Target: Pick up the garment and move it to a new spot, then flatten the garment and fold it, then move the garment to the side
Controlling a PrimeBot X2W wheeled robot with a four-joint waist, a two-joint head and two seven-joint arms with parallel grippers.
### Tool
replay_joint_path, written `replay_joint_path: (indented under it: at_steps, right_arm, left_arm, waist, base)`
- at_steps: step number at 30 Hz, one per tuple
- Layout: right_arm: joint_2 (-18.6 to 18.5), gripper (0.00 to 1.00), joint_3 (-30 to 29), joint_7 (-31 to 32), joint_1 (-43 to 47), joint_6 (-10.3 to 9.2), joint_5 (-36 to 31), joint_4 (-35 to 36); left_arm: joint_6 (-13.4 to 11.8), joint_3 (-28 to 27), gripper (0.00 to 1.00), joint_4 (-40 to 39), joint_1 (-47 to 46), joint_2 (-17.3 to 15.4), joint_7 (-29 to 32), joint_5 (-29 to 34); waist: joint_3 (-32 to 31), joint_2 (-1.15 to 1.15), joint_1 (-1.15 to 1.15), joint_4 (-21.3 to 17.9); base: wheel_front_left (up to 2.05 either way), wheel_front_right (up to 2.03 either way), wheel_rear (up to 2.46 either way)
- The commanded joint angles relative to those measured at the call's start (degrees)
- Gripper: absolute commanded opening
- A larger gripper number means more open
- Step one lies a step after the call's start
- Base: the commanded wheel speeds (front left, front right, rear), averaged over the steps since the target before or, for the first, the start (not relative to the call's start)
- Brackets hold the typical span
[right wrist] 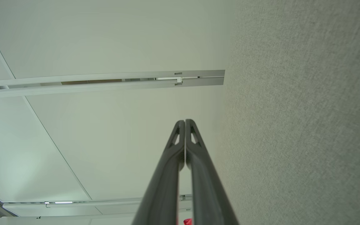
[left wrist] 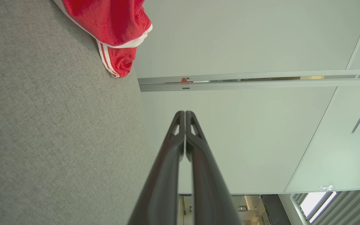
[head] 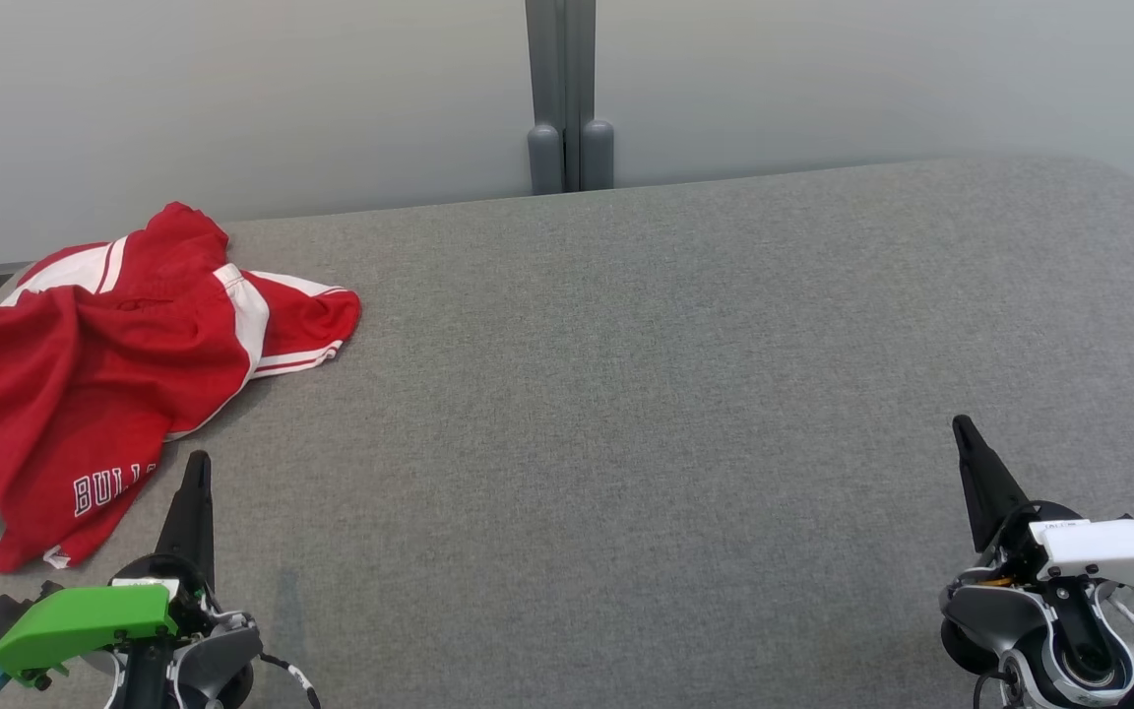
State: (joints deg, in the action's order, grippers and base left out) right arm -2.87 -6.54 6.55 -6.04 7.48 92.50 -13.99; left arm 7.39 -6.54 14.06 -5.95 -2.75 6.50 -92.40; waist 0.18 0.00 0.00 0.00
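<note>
Head view: the garment (head: 85, 364) lies crumpled at the far left of the grey padded surface (head: 626, 414). One red sleeve with white stripes faces up and part of the white lettering shows near its lower edge. The left gripper (head: 198, 461) stands at lower left with its fingers pressed together and nothing held, its tip just beside the garment's near edge. The right gripper (head: 961, 425) stands at lower right, likewise closed and empty, well apart from the garment.

Left wrist view: the left gripper (left wrist: 185, 113) has both fingers meeting at the tips, with nothing between them. A striped sleeve of the garment (left wrist: 111, 22) rests on the grey surface (left wrist: 58, 140) ahead and to one side.

Right wrist view: the right gripper (right wrist: 185, 121) is fully closed and holds nothing, beside bare grey surface (right wrist: 308, 125).
</note>
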Motion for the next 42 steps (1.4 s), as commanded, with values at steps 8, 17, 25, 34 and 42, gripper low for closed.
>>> replay_joint_path:
  at_steps: [8, 17, 25, 34, 42]
  right_arm:
    - [-0.05, 0.0, -0.01, 0.12, -0.39, 0.02, -0.19, -0.09]
    - [-0.05, 0.0, -0.01, 0.11, -0.39, 0.02, -0.19, -0.09]
    - [-0.05, 0.0, -0.01, 0.11, -0.39, 0.02, -0.19, -0.09]
    - [-0.05, 0.0, -0.01, 0.11, -0.39, 0.02, -0.18, -0.09]
    - [-0.05, 0.0, -0.01, 0.11, -0.39, 0.02, -0.18, -0.09]
  left_arm:
    - [0.28, -0.09, 0.0, -0.09, -0.59, -0.24, 0.24, -0.05]
    - [0.28, -0.09, 0.0, -0.09, -0.59, -0.24, 0.24, -0.05]
    - [0.28, -0.09, 0.0, -0.09, -0.59, -0.24, 0.24, -0.05]
    - [0.28, -0.09, 0.0, -0.09, -0.59, -0.24, 0.24, -0.04]
    - [0.28, -0.09, 0.0, -0.09, -0.59, -0.24, 0.24, -0.04]
  waist:
    - [0.0, 0.0, 0.0, 0.0]
    - [0.0, 0.0, 0.0, 0.0]
    - [0.0, 0.0, 0.0, 0.0]
    - [0.0, 0.0, 0.0, 0.0]
    - [0.0, 0.0, 0.0, 0.0]
  base:
    - [0.0, 0.0, 0.0]
    - [0.0, 0.0, 0.0]
    - [0.0, 0.0, 0.0]
    - [0.0, 0.0, 0.0]
    - [0.0, 0.0, 0.0]
